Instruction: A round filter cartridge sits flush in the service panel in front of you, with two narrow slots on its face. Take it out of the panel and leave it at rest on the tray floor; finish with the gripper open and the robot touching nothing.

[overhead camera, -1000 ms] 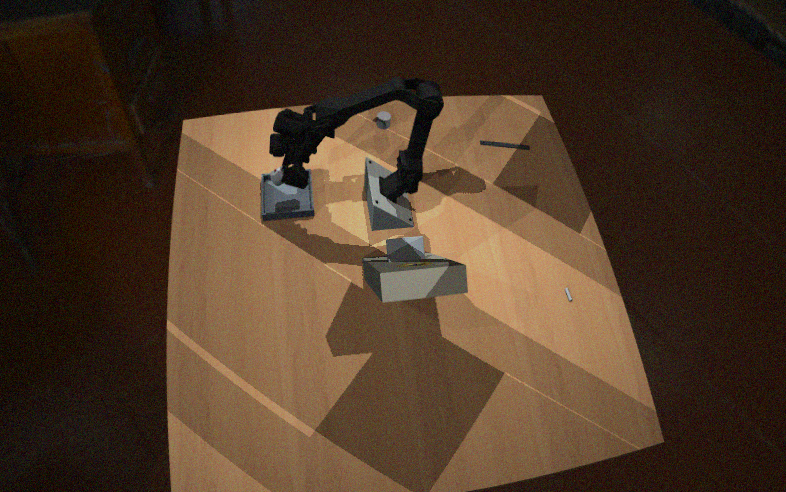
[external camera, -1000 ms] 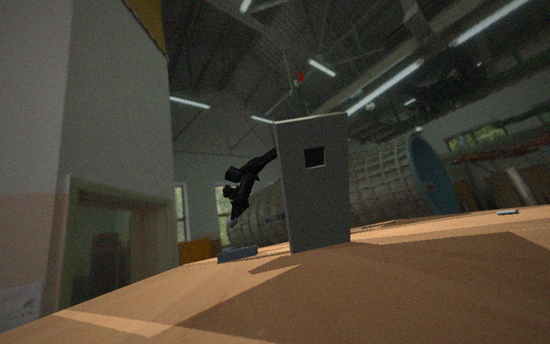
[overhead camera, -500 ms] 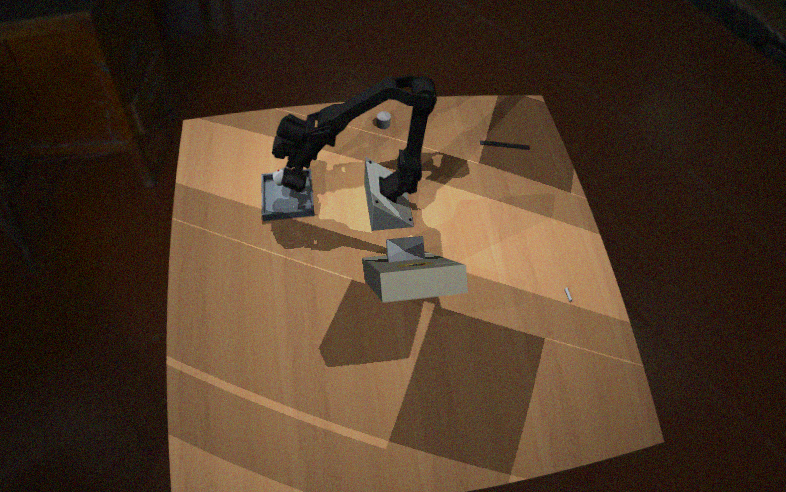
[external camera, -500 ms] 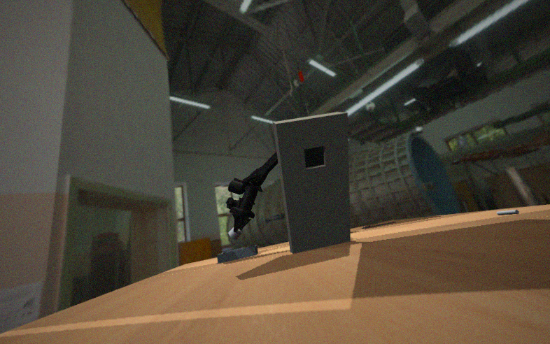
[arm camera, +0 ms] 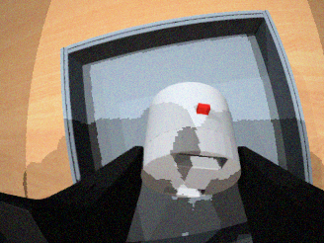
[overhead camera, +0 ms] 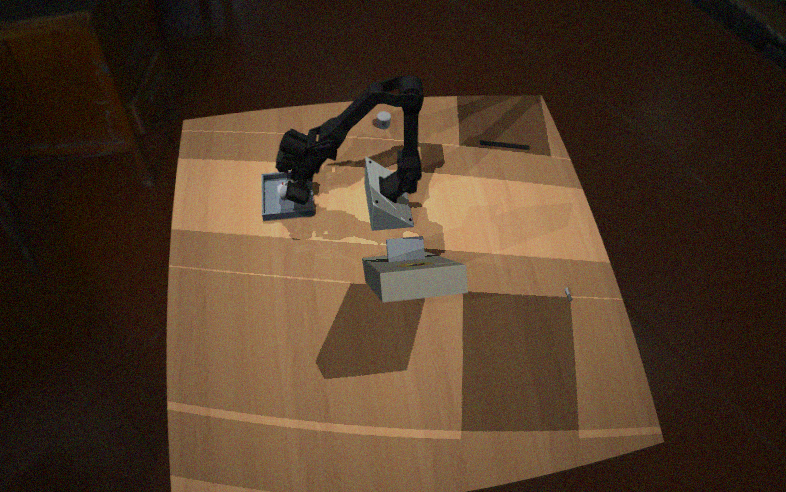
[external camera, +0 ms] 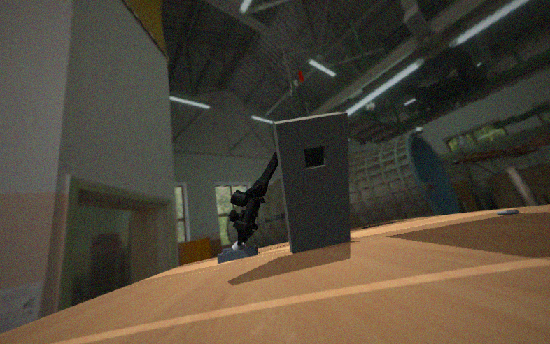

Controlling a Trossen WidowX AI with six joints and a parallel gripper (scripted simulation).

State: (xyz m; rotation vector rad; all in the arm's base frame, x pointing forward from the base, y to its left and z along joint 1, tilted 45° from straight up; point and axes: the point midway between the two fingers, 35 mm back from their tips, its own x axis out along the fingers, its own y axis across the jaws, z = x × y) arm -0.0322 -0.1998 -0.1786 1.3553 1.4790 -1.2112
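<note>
The white round cartridge (overhead camera: 282,190) (external camera: 235,245) (arm camera: 190,114) has a small red mark on its side and a slot opening in the end towards the wrist camera. My gripper (arm camera: 190,155) is shut on it, one dark finger on each side. The cartridge is low within the walls of the blue-grey tray (overhead camera: 288,216) (external camera: 237,256) (arm camera: 123,79), with its far end pointing down. Whether it touches the tray floor cannot be told. The service panel (overhead camera: 423,282) (external camera: 316,206) stands apart from the tray; its face is mostly hidden.
The arm's wedge-shaped base (overhead camera: 389,217) stands between tray and panel. A small white cylinder (overhead camera: 383,120) is at the back, a dark bar (overhead camera: 504,144) at the back right, and a small grey piece (overhead camera: 568,294) (external camera: 507,212) on the right. The tray walls surround the cartridge.
</note>
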